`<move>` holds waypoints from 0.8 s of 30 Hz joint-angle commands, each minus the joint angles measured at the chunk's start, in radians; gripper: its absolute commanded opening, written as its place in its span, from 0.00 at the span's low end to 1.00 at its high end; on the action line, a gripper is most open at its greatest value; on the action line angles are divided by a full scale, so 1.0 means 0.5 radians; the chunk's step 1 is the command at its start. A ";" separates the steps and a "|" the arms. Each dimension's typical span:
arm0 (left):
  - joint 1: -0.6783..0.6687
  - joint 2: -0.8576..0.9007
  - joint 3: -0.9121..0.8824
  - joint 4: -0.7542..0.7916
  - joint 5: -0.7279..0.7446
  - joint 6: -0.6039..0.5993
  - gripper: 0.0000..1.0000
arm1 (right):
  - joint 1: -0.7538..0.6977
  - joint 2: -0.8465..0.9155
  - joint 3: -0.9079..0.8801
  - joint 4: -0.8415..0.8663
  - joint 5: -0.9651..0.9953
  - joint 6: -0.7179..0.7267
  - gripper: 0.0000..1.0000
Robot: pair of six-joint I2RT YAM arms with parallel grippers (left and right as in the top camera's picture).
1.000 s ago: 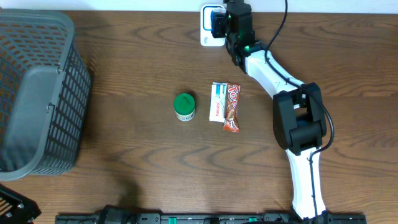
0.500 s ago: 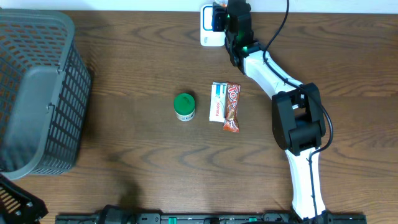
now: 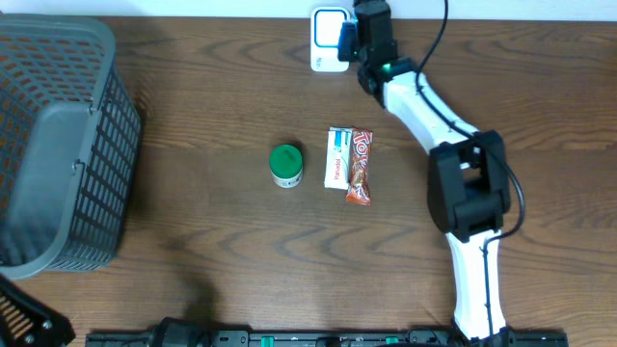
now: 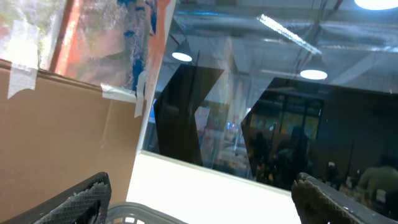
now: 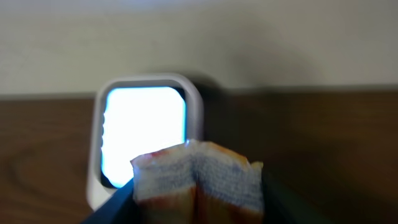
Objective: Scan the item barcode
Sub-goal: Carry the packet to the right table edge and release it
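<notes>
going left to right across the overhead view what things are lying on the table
grey basket → green-lidded jar → white packet → red snack bar

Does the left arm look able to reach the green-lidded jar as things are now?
Probably yes. The left hand is open and empty, and bare table lies between it and the green-lidded jar; the basket stands to the side.
</notes>
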 commanded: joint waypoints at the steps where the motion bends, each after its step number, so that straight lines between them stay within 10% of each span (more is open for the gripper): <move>1: 0.009 -0.091 -0.008 0.007 0.026 -0.018 0.93 | -0.120 -0.327 0.062 -0.228 0.099 -0.005 0.46; 12: 0.009 -0.367 -0.008 0.044 0.026 -0.018 0.93 | -0.796 -0.656 0.050 -1.569 0.623 -0.005 0.44; 24: 0.008 -0.403 -0.006 0.192 -0.014 0.020 0.93 | -1.621 -0.487 -0.218 -1.759 0.716 -0.002 0.44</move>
